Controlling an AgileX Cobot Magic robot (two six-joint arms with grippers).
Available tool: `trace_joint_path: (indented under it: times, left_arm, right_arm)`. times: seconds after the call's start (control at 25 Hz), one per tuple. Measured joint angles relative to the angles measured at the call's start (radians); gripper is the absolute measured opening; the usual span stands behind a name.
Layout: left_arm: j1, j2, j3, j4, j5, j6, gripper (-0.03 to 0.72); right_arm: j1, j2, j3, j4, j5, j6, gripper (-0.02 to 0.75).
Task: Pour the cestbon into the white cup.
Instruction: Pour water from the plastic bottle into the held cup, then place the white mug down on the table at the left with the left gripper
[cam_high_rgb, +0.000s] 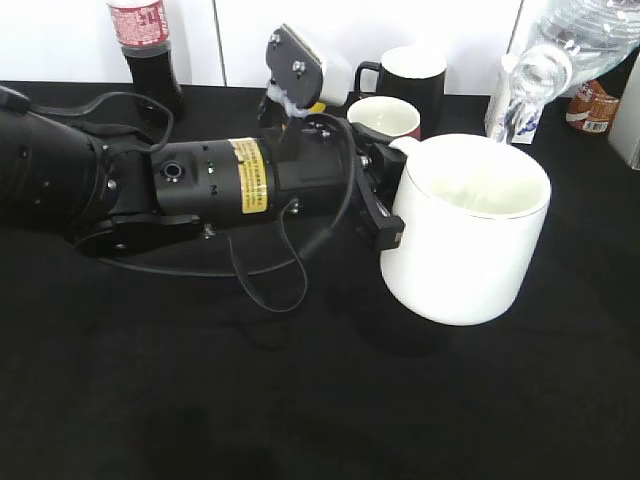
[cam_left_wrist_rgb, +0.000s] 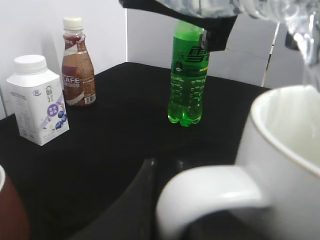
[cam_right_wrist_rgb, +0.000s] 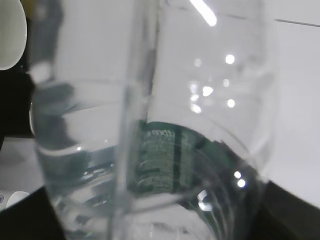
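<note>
Pour in progress. We're holding the white cup (cam_high_rgb: 470, 225) by its handle with the left gripper (cam_high_rgb: 385, 195), jaws clamped on the loop at centre-right of the exterior view, cup lifted and tilted slightly toward the camera. The cestbon (cam_high_rgb: 575, 45) is sitting tipped in the upper right corner, mouth (cam_high_rgb: 540, 72) angled down over the cup's far rim. The right wrist view is filled by the clear bottle and its green label (cam_right_wrist_rgb: 167, 157), so we're reading the right gripper as gripped around the bottle, fingers held wide open by it.

For a clean pour:
- We're keeping the mouth inside the rim line; it looks close to the far edge, so spill over the back is the risk.
- Tilting slowly, since a thin plastic bottle will likely glug and surge.
- Levelling the cup as it fills; handle-only grip may let it rotate under added weight.
- Water stream isn't clearly resolvable at upper right of the left wrist view; fill level can't be told.
</note>
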Motion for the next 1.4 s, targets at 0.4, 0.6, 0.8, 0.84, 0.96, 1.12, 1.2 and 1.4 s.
trace_joint_path:
  times: [0.4,0.6,0.8,0.84,0.96,1.12,1.2,1.4]
  left_arm:
    - [0.173,-0.045,0.000,-0.025,-0.005,-0.002,0.068]
    - [0.399,-0.135,0.077,0.032,0.001,-0.002,0.068]
    - [0.517,-0.117,0.246,-0.259,-0.126,0.298,0.068]
    - [0.517,-0.079,0.249,-0.312,-0.178,0.342,0.068]
    - [0.517,0.081,0.252,-0.490,-0.326,0.440,0.068]
    - [0.517,0.258,0.167,-0.561,-0.341,0.469,0.067]
    - [0.517,0.299,0.127,-0.565,-0.367,0.466,0.067]
    - [0.517,0.298,0.153,-0.563,-0.409,0.451,0.261]
  right_arm:
    - [0.000,0.037,0.000,-0.049,-0.015,1.470,0.480]
    - [0.000,0.037,0.000,-0.046,-0.015,1.604,0.480]
    - [0.000,0.037,0.000,-0.038,-0.015,1.606,0.480]
    - [0.000,0.037,0.000,-0.037,-0.015,1.606,0.480]
    - [0.000,0.037,0.000,-0.031,-0.015,1.606,0.480]
    - [0.000,0.037,0.000,-0.031,-0.014,1.606,0.480]
    - [0.000,0.037,0.000,-0.031,-0.014,1.606,0.480]
    - [0.000,0.037,0.000,-0.024,-0.014,1.606,0.480]
